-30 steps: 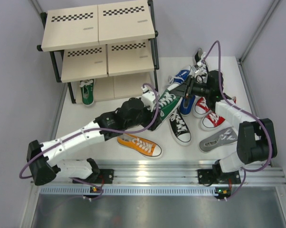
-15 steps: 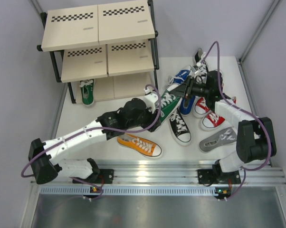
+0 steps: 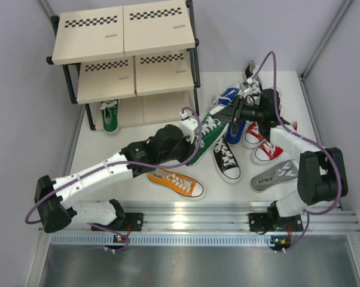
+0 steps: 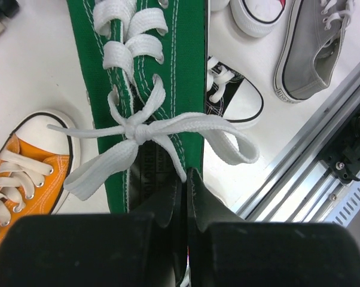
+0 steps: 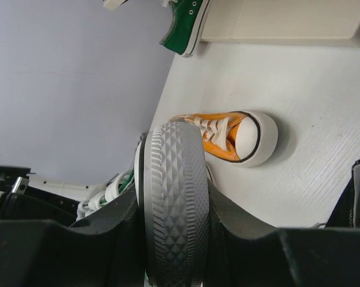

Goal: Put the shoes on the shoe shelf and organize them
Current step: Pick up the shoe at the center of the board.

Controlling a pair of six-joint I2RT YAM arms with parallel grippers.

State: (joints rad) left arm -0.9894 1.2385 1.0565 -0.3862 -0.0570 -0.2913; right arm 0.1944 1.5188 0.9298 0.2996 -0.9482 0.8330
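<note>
A green shoe [image 3: 211, 133] hangs slanted above the middle of the table, held at both ends. My left gripper [image 3: 195, 139] is shut on the canvas edge of its opening, just behind the lace bow [image 4: 135, 133]; the left fingertips [image 4: 195, 185] pinch that edge. My right gripper [image 3: 233, 114] is shut on the shoe's toe, with the ribbed sole [image 5: 174, 203] between its jaws. The shoe shelf [image 3: 123, 36] stands at the far left, and a second green shoe [image 3: 110, 115] sits on its bottom tier.
Loose shoes lie around: orange [image 3: 177, 183] near the front, black [image 3: 226, 160], blue [image 3: 230, 95], red [image 3: 265, 146], grey [image 3: 275, 175], and another black one [image 3: 252, 72] at the back. A rail [image 3: 192, 218] runs along the near edge.
My left gripper has closed on the green shoe's canvas edge; it was open before. The left arm shifted slightly. The right arm has kept still, holding the toe.
</note>
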